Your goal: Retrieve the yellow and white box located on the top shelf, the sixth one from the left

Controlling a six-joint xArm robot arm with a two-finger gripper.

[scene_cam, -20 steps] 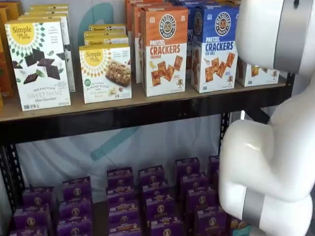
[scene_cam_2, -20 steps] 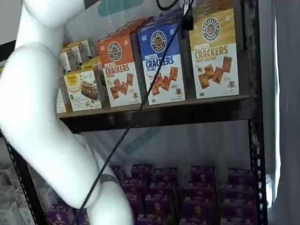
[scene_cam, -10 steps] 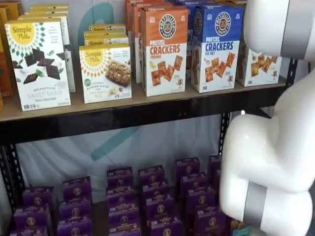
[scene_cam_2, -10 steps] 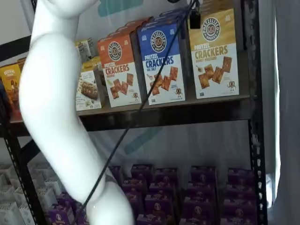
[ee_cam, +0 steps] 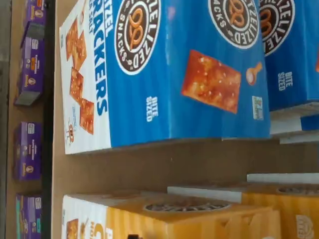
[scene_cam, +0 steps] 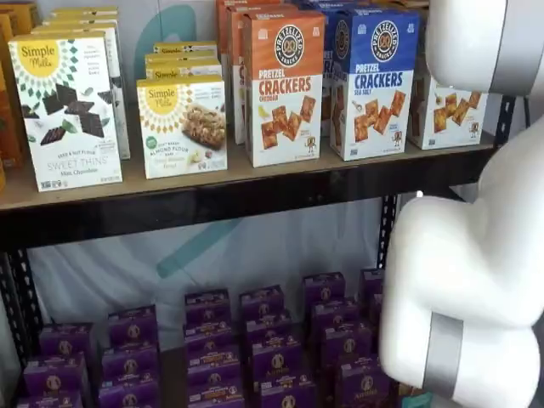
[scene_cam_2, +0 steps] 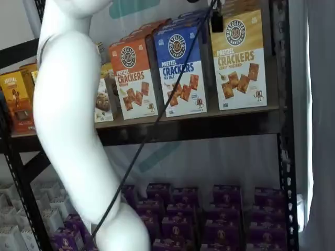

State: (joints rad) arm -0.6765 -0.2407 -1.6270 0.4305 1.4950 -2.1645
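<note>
The yellow and white box (scene_cam_2: 238, 60) stands upright at the right end of the top shelf (scene_cam_2: 209, 129), beside the blue cracker box (scene_cam_2: 180, 70). In a shelf view only its white lower part (scene_cam: 448, 115) shows behind my white arm (scene_cam: 467, 255). The wrist view shows its yellow top (ee_cam: 169, 219) close below the camera, next to the blue box (ee_cam: 174, 69). A black piece of my gripper (scene_cam_2: 215, 19) hangs from the view's top edge with a cable, just in front of the yellow box's upper left corner. I see no gap and no box in it.
An orange cracker box (scene_cam: 285, 85) stands left of the blue one. Simple Mills boxes (scene_cam: 181, 126) fill the shelf's left part. Purple boxes (scene_cam: 255, 340) lie on the lower level. A black perforated upright (scene_cam_2: 282, 130) bounds the shelf on the right.
My arm's white links have shifted. In one shelf view the upper link has risen and uncovered more of the yellow box. In the other, the arm has narrowed and uncovered boxes at the left.
</note>
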